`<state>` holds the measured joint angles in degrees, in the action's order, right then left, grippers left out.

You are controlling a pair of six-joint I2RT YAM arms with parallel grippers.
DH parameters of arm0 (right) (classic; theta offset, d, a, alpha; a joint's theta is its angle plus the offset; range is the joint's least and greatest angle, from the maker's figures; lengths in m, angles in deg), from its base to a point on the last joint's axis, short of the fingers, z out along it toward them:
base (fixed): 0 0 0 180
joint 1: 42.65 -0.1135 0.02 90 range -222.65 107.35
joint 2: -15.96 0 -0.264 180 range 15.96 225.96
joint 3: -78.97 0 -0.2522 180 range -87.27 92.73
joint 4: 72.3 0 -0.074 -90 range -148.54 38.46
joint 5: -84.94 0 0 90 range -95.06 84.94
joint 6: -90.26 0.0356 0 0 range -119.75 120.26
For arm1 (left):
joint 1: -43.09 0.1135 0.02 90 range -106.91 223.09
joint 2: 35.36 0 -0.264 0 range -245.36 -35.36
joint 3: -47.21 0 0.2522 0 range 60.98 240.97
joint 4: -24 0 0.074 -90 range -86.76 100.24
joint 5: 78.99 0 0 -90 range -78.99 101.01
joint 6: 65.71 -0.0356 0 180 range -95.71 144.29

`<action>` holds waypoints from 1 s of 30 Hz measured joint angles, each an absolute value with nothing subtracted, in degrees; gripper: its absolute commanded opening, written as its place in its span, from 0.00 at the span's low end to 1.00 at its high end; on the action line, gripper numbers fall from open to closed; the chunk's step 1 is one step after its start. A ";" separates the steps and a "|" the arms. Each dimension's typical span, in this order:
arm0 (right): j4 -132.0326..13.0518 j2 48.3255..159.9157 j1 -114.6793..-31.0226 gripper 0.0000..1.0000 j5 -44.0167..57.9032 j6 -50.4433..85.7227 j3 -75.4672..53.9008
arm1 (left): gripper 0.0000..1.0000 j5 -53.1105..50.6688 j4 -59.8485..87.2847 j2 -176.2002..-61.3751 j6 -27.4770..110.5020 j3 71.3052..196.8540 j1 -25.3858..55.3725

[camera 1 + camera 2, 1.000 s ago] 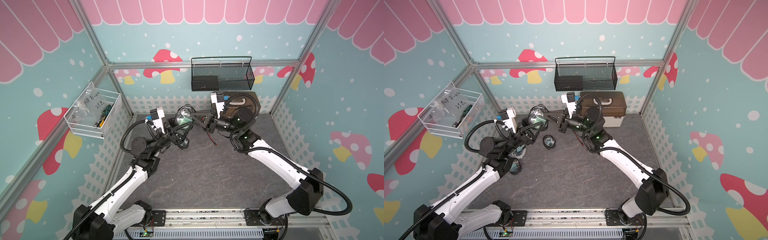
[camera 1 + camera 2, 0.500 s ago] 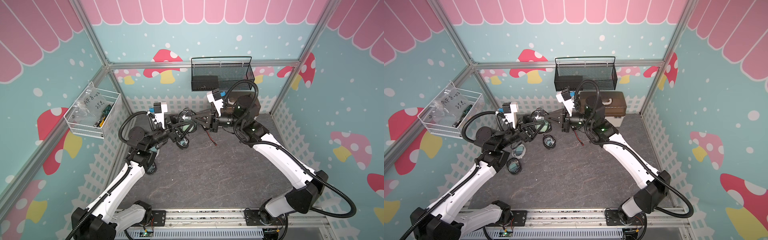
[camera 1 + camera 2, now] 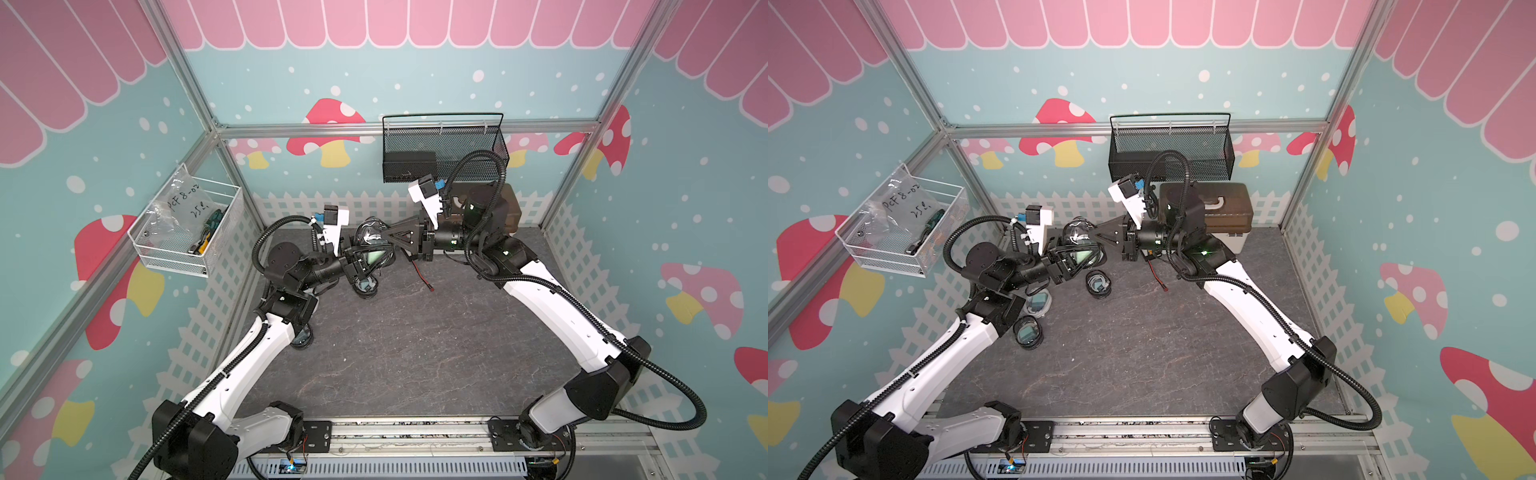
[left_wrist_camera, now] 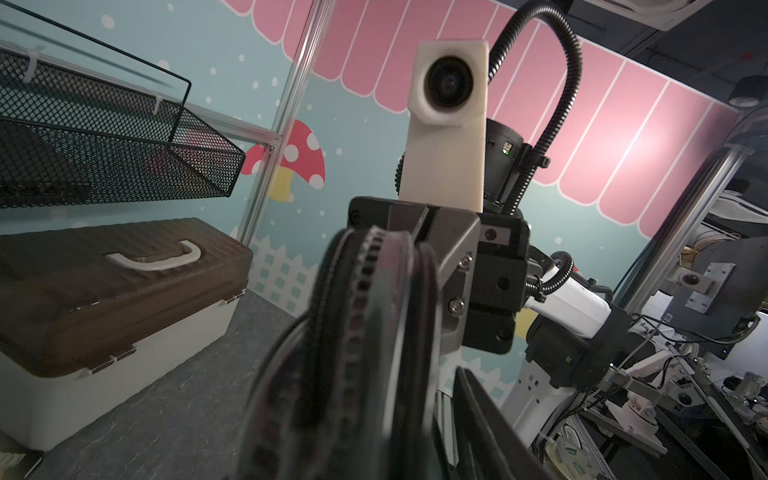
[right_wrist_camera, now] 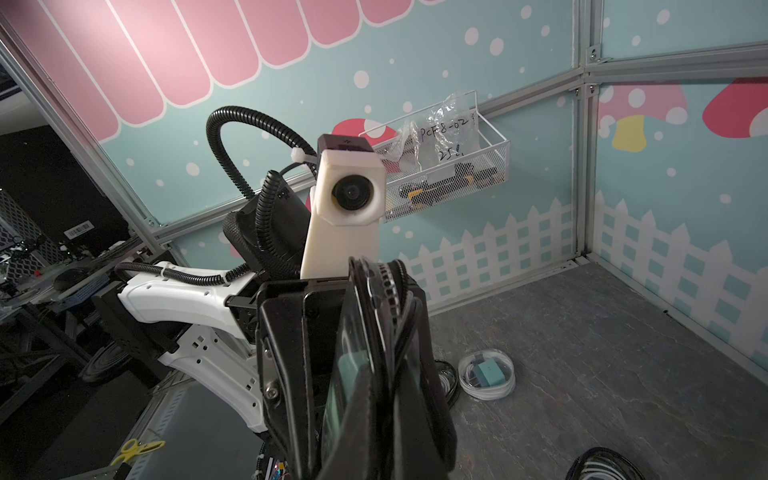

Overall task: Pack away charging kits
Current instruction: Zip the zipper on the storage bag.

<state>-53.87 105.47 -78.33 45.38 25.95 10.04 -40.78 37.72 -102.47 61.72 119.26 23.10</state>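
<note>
While right pincer (image 3: 390,237) clamps clear kit case (image 3: 368,230), left pincer (image 3: 380,255) straddles it, grip unclear, basket bag (image 3: 183,203) reads "PCF8-02".

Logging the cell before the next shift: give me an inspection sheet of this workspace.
Surface: dark grey mat.
Job's things: one kit case raised between both claws; three kits lying on the mat.
Clutter: nothing seen.
Grippers: right claw shut on the case's edge; left claw straddles it, grip unclear.
Cables: red-black wire loose on the mat.
Surroundings: brown-lidded box closed; black mesh basket and white wire basket on the walls.
</note>
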 measured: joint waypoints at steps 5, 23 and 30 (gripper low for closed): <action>-53.28 105.80 -78.26 0.20 46.06 25.73 10.20 | 0.17 -40.48 34.86 -101.84 59.73 119.32 23.32; -53.52 88.53 -89.24 0.76 11.79 14.08 -10.00 | 0.00 -17.24 15.01 -97.07 52.94 125.42 21.62; -53.76 95.37 -95.62 0.57 4.35 10.41 -6.96 | 0.00 -10.23 9.98 -96.48 50.79 126.14 17.77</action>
